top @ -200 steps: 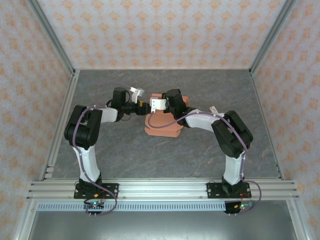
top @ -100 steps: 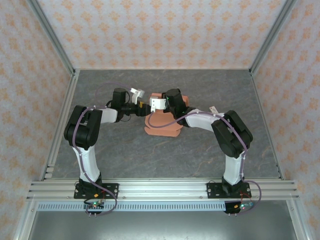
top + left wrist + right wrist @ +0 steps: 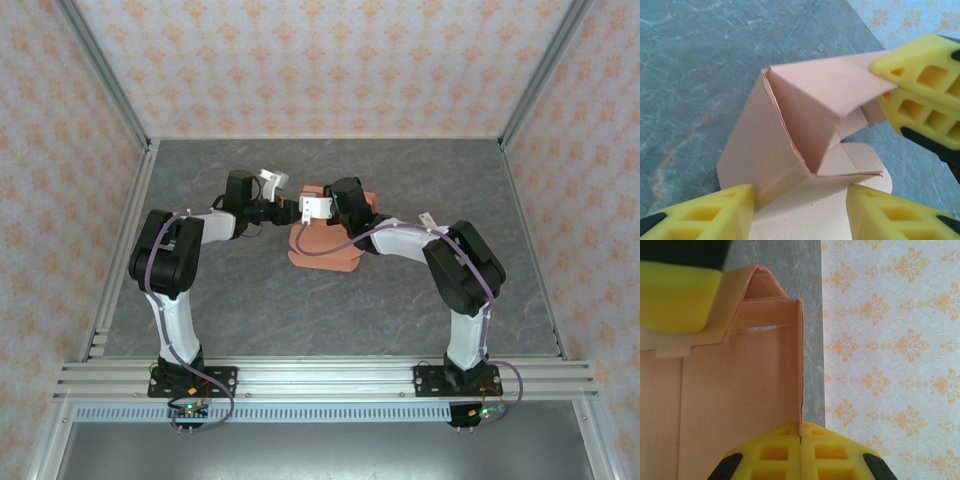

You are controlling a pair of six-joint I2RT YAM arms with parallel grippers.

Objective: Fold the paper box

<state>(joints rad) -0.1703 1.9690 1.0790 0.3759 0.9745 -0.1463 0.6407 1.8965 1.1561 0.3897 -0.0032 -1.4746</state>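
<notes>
Two arms reach in over the tabletop (image 3: 350,310) to the paper box (image 3: 325,252), lying mid-surface and part-folded. At its farther side, the right end effector (image 3: 801,432) pinches an upright panel's edge, and the left end effector (image 3: 800,200) stands half-open, straddling a folded corner.

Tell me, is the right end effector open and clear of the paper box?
No, the right end effector is pinched shut on a paper box panel's edge.
</notes>
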